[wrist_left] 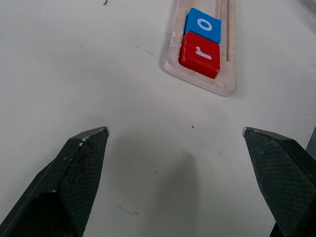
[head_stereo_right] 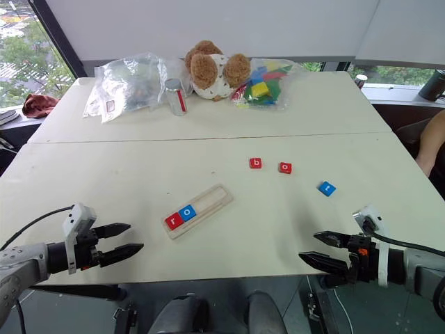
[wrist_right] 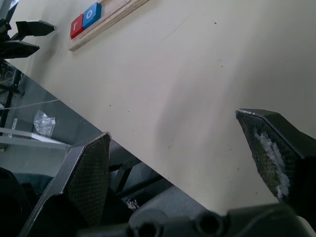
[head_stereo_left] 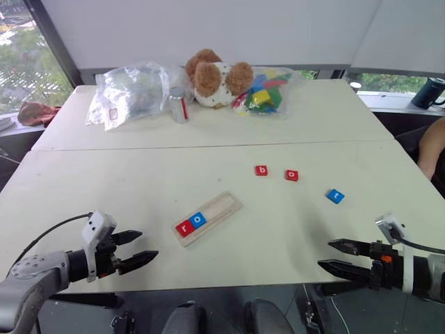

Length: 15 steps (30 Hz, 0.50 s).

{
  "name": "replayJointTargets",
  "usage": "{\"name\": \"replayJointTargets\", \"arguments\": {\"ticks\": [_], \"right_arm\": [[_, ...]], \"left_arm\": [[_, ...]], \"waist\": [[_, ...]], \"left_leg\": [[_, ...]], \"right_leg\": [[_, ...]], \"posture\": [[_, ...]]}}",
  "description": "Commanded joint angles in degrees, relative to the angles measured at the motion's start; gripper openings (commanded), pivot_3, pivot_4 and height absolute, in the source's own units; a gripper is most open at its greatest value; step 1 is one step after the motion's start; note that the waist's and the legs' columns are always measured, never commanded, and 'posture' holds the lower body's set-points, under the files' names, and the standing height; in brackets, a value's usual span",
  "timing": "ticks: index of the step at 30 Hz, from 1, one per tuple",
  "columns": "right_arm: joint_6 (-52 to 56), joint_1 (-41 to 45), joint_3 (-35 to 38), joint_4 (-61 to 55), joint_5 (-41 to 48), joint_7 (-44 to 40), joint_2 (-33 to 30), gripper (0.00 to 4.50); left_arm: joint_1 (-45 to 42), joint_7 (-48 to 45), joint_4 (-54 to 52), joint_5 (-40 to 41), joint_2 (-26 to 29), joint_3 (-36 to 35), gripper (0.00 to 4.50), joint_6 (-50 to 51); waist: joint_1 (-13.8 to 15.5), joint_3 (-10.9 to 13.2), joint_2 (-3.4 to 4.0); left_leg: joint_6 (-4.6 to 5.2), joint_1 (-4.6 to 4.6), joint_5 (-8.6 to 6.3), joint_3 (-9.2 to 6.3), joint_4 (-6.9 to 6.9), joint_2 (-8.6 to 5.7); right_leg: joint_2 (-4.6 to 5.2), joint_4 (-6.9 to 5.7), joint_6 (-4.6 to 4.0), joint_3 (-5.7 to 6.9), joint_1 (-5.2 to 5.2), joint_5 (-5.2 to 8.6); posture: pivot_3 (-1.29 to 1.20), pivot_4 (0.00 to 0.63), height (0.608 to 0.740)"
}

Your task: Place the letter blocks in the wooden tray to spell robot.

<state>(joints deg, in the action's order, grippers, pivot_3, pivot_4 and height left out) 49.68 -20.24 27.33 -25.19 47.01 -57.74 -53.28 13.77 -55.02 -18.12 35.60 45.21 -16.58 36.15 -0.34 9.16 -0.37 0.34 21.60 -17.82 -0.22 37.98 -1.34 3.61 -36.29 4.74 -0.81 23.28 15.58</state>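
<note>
The wooden tray (head_stereo_left: 217, 212) lies at an angle near the middle of the table. A red r block (head_stereo_left: 185, 227) and a blue o block (head_stereo_left: 199, 220) sit at the tray's near-left end. Loose on the table to the right are a red b block (head_stereo_left: 261, 170), a red o block (head_stereo_left: 291, 175) and a blue t block (head_stereo_left: 335, 196). My left gripper (head_stereo_left: 141, 248) hovers open at the front left, short of the tray's near end. Open too, my right gripper (head_stereo_left: 332, 254) hangs at the table's front right edge, well short of the t block.
Along the far edge lie a clear plastic bag (head_stereo_left: 128, 90), a small jar (head_stereo_left: 179, 108), a teddy bear (head_stereo_left: 217, 76) and a bag of coloured toy blocks (head_stereo_left: 264, 90). A seam (head_stereo_left: 208, 147) crosses the table. A person's arm (head_stereo_left: 432, 149) shows at the right edge.
</note>
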Motion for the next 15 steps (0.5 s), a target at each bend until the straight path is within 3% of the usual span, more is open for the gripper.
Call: {"name": "replayJointTargets", "arguments": {"ticks": [1,15], "right_arm": [[-0.32,0.63,1.39,-1.12,0.41,-0.56,-0.91,4.41],[-0.36,5.08,-1.26,-0.20,-2.05,1.96,-0.51,4.41]], "left_arm": [[-0.50,0.10,-0.39,0.17,0.14,-1.46,4.50,-0.98],[-2.13,2.30,-0.26,-0.01,0.70,-2.63,4.50,-0.41]], "waist": [[0.01,0.00,0.00],[-0.02,0.00,0.00]], "left_leg": [[0.00,0.00,0.00,0.00,0.00,0.00],[0.00,-0.01,0.00,0.01,0.00,0.00]], "right_leg": [[0.00,0.00,0.00,0.00,0.00,0.00],[0.00,0.01,0.00,0.00,-0.01,0.00]], "posture": [[0.00,0.150,0.740],[0.00,0.150,0.740]]}}
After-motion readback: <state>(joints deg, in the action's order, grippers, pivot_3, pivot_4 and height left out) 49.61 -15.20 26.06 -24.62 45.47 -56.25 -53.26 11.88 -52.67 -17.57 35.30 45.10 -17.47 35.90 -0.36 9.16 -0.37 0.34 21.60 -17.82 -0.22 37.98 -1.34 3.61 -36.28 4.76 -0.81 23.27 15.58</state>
